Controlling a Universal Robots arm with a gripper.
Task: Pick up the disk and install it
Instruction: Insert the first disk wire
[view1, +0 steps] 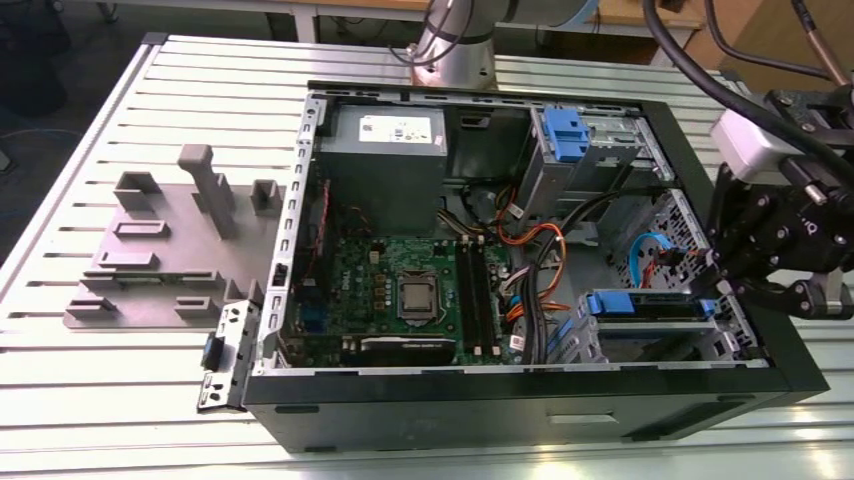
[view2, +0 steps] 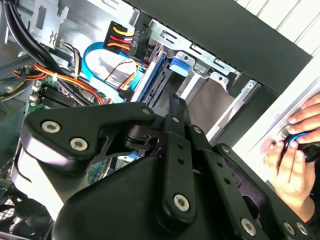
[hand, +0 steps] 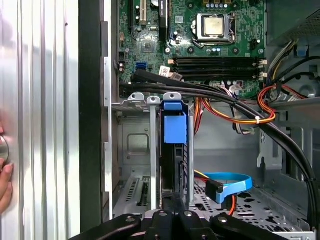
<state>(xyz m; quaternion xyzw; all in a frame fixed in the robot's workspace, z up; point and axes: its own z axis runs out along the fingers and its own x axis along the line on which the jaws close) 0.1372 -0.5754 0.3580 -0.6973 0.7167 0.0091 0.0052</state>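
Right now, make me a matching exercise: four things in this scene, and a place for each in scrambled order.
Things:
1. disk
2. power supply box
3. grey fixture
4. gripper

Places:
A. on the slatted table, outside the case
B. at the disk's end, by the case's wall on the exterior view's right
C. in a drive bay
D. in the case's far corner, beyond the motherboard

Pairs: 1-C, 2-D, 3-A, 4-B

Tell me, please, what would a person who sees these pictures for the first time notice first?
Probably the open computer case, lying on its side on the ribbed metal table, with the green motherboard exposed inside. Next, the black pincer at the case's edge on the exterior view's right, beside the disk in its blue carrier, which sits in the drive cage. A person's hand rests nearby.
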